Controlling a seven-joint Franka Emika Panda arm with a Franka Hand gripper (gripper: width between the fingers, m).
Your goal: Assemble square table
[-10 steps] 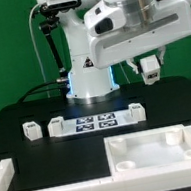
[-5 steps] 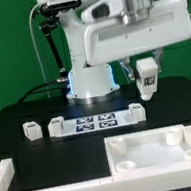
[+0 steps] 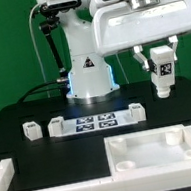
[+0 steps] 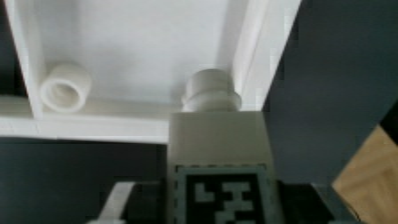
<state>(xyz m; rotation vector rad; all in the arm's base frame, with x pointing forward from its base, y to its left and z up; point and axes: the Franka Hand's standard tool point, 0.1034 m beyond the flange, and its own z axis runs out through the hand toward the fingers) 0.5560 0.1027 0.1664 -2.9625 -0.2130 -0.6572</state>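
Observation:
My gripper (image 3: 159, 60) is shut on a short white table leg (image 3: 162, 74), which hangs upright in the air toward the exterior view's right, its black-white tag facing the camera. Below and in front lies the square table top (image 3: 154, 150), a white slab with round corner sockets. In the wrist view the tagged leg (image 4: 217, 150) sits between the fingers (image 4: 118, 200) of my gripper (image 4: 217, 202), its threaded tip over the slab's edge (image 4: 143, 40), beside one corner socket (image 4: 68, 92). Loose legs (image 3: 31, 130) (image 3: 58, 125) (image 3: 135, 110) rest on the black table.
The marker board (image 3: 96, 122) lies in the middle between the loose legs. A long white L-shaped rail (image 3: 6, 176) runs along the front on the exterior view's left. The robot base (image 3: 89, 79) stands at the back.
The arm has swung toward the exterior view's right, carrying the leg. The leg has turned from tilted to upright. My grip on it is unchanged.

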